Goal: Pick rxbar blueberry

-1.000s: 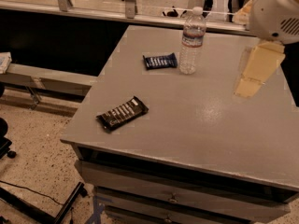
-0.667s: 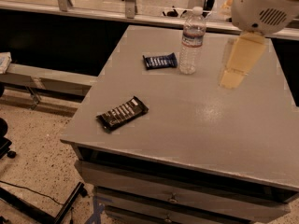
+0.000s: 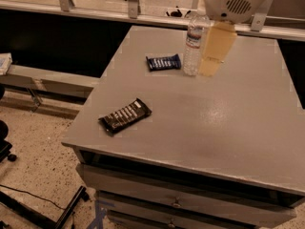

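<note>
Grey table (image 3: 224, 128). Near its front-left: long black-wrapped bar (image 3: 125, 116), lying at a slant. Further back: rxbar blueberry (image 3: 163, 62), flat on the tabletop, just left of an upright water bottle (image 3: 193, 46). Gripper (image 3: 209, 66) hung directly right of the bottle, above the table, apart from the bar. It held nothing visible. It was spread wide.

Navy rxbar (image 3: 163, 62) with white lettering, black bar (image 3: 125, 116) with white text, grey table (image 3: 228, 128), cream gripper (image 3: 209, 67) hanging beside the clear bottle (image 3: 193, 46).
</note>
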`<state>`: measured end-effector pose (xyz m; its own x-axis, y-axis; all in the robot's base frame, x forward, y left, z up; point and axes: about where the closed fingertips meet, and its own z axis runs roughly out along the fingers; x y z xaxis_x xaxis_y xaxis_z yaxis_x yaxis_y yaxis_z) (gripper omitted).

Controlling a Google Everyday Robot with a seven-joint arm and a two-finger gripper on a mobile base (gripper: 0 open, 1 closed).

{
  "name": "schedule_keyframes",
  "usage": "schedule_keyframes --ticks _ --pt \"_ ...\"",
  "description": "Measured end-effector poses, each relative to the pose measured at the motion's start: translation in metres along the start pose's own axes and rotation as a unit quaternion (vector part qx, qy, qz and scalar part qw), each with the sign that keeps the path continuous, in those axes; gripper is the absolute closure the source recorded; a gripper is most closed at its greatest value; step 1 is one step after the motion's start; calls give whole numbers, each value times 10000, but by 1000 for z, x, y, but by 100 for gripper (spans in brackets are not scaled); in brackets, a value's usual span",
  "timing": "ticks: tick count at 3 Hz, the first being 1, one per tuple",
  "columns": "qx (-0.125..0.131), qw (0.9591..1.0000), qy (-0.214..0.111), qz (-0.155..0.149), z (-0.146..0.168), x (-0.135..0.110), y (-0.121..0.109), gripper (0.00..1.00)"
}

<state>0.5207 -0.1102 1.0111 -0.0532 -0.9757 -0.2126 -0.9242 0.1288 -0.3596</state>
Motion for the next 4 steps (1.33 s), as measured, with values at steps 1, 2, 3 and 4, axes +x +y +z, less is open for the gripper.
schedule_keyframes --ticks 1,2,3,4 --pt "-152 9998 65 -106 23 -14 -19 0" --pt "-370 9990 115 -231 58 -25 -41 0" --pt "-512 9980 145 -343 89 -30 -61 0" --pt "-585 9976 252 -281 122 -29 -81 0"
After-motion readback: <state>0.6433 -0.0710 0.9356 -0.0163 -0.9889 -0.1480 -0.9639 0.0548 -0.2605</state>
